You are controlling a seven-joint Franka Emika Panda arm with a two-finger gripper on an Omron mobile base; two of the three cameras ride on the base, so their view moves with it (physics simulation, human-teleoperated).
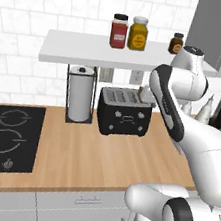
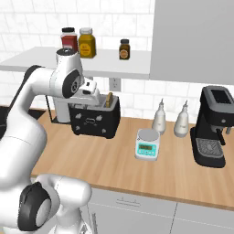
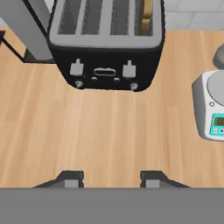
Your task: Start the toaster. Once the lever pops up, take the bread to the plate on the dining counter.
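The black toaster [image 1: 124, 112] [image 2: 94, 119] [image 3: 107, 48] stands on the wooden wall counter under a white shelf. A brown slice of bread [image 3: 147, 11] [image 2: 109, 99] sticks up from its right-hand slot. Two grey levers [image 3: 76, 68] sit level on the toaster's front. My gripper [image 3: 111, 180] hovers in front of the toaster and points down at the counter. Its fingers are apart with nothing between them. The plate and the dining counter are out of view.
A paper towel roll [image 1: 80, 93] stands left of the toaster, with a black cooktop [image 1: 7, 136] further left. To the right are a small kitchen scale [image 2: 147, 144] [image 3: 212, 109], two pale bottles [image 2: 159, 116] and a black coffee machine [image 2: 215, 125]. The shelf [image 1: 92, 49] holds jars.
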